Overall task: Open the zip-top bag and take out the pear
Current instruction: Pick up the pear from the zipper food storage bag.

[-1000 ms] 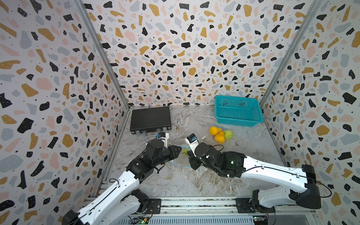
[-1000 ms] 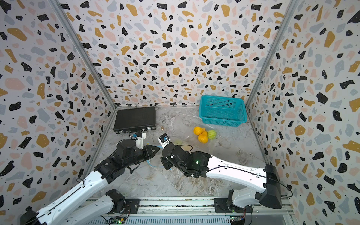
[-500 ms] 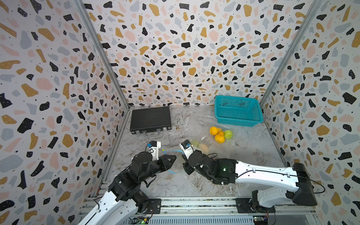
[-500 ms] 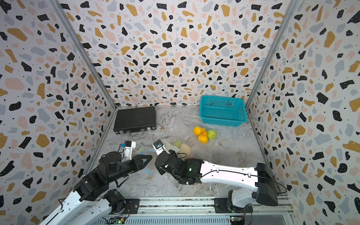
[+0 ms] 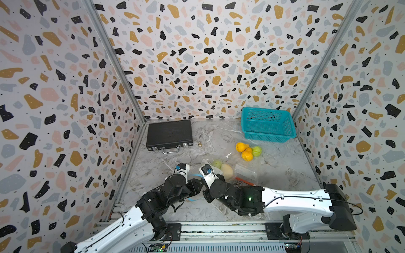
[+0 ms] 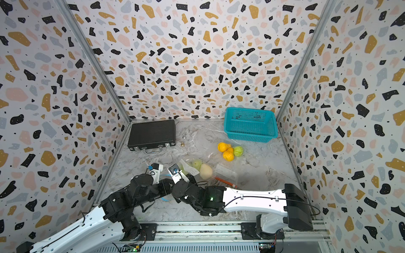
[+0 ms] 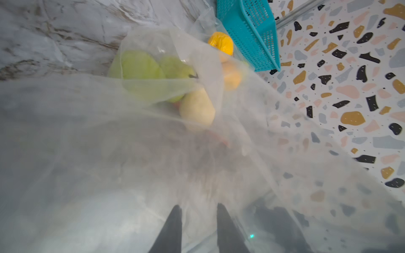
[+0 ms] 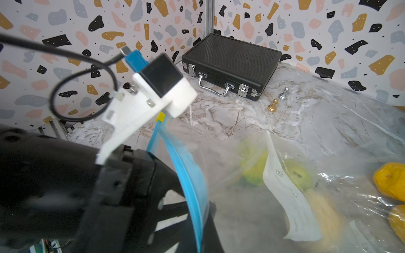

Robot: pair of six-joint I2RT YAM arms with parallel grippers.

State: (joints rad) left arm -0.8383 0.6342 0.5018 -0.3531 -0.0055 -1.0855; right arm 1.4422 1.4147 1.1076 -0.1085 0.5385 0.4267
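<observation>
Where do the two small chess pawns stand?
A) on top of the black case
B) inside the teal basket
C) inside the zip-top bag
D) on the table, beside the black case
D: the silver pawn and the gold pawn stand upright on the bare table, just off one end of the black case.

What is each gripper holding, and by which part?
The right gripper is shut, apparently on the zip rim of the zip-top bag. The left gripper stands open at the bag's mouth, pinching nothing that shows.
</observation>
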